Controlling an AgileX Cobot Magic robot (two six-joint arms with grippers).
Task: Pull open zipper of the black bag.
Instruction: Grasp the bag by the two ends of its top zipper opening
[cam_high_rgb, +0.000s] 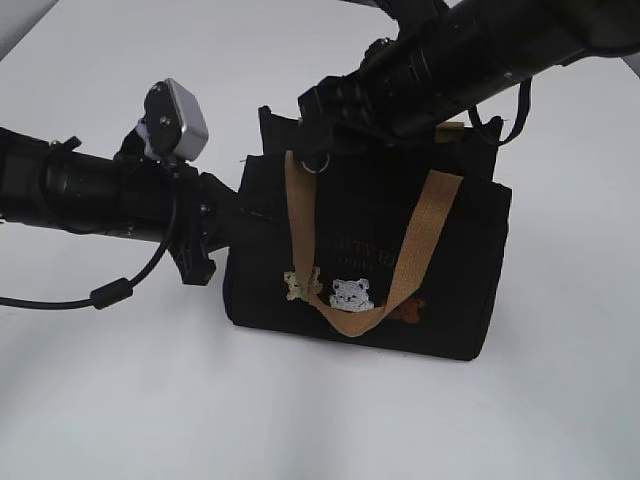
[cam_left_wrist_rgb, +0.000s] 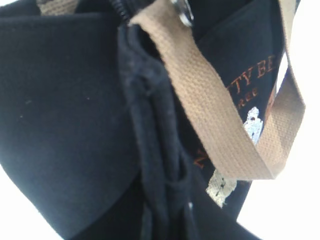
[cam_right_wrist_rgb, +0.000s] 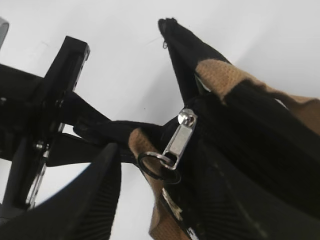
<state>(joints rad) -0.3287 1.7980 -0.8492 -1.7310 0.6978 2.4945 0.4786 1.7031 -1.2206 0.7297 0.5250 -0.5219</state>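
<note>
The black bag (cam_high_rgb: 450, 260) stands upright mid-table, tan handles (cam_high_rgb: 420, 240) hanging down its front. At the bag's left end, my left gripper (cam_high_rgb: 238, 215) is shut on a fold of black fabric (cam_left_wrist_rgb: 150, 165); its fingers are hidden in the left wrist view. My right gripper (cam_high_rgb: 320, 130) hovers over the top left corner and is open. The zipper's silver slider (cam_right_wrist_rgb: 179, 137) and its round ring (cam_right_wrist_rgb: 156, 165) hang free between the two ribbed fingers (cam_right_wrist_rgb: 95, 200), touching neither. The ring (cam_high_rgb: 315, 164) also shows just below that gripper.
The white table (cam_high_rgb: 120, 400) surrounds the bag. The left arm with its grey camera box (cam_high_rgb: 180, 120) lies across the left side, a cable (cam_high_rgb: 110, 292) looping below it. The right arm (cam_high_rgb: 480, 50) crosses above the bag's back.
</note>
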